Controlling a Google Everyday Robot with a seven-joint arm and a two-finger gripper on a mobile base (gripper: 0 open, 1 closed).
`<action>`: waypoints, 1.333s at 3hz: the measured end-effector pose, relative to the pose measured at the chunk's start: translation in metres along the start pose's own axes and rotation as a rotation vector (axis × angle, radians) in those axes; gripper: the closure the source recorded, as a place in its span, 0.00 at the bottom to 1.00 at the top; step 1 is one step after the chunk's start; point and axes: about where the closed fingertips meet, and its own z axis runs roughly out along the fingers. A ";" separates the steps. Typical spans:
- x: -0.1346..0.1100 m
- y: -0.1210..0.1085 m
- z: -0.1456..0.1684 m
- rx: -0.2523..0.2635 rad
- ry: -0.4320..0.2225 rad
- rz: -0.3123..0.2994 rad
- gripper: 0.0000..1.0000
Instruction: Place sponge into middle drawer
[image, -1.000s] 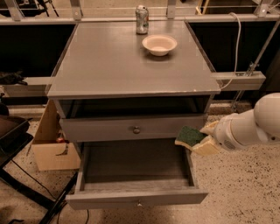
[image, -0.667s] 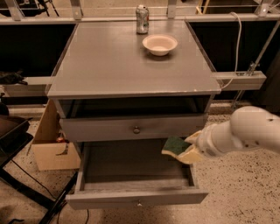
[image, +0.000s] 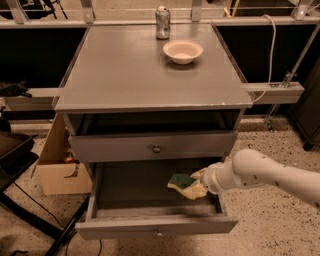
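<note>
The gripper (image: 189, 187) is hanging over the open middle drawer (image: 155, 226), on its right side; its fingers are pinching the sponge (image: 180, 179), with the green face showing on top. A second ago the sponge was out past the right edge of the cabinet (image: 150, 75); now it is sitting inside the walls of the drawer, so the arm is moving in from the right and mostly down. That is looking like good news for the job; the sponge is getting to the right place, and the drawer is pulled out far enough to take it.

The sponge is not lying on the drawer floor yet, I think; it is looking like it is up in the air, near the right wall. So the job is not done; the gripper is probably needing to go a little lower and then let go.

The upper drawer front (image: 150, 146) is staying shut just above the gripper. The bowl (image: 183, 51) and the can (image: 162, 22) are standing on top of the cabinet, far from the sponge; a cardboard box (image: 57, 167) is sitting on the ground at the left.
</note>
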 end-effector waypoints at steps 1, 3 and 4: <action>0.006 -0.005 0.041 -0.019 -0.036 0.044 1.00; 0.028 0.003 0.125 -0.073 -0.091 0.190 0.96; 0.028 0.003 0.125 -0.073 -0.091 0.190 0.73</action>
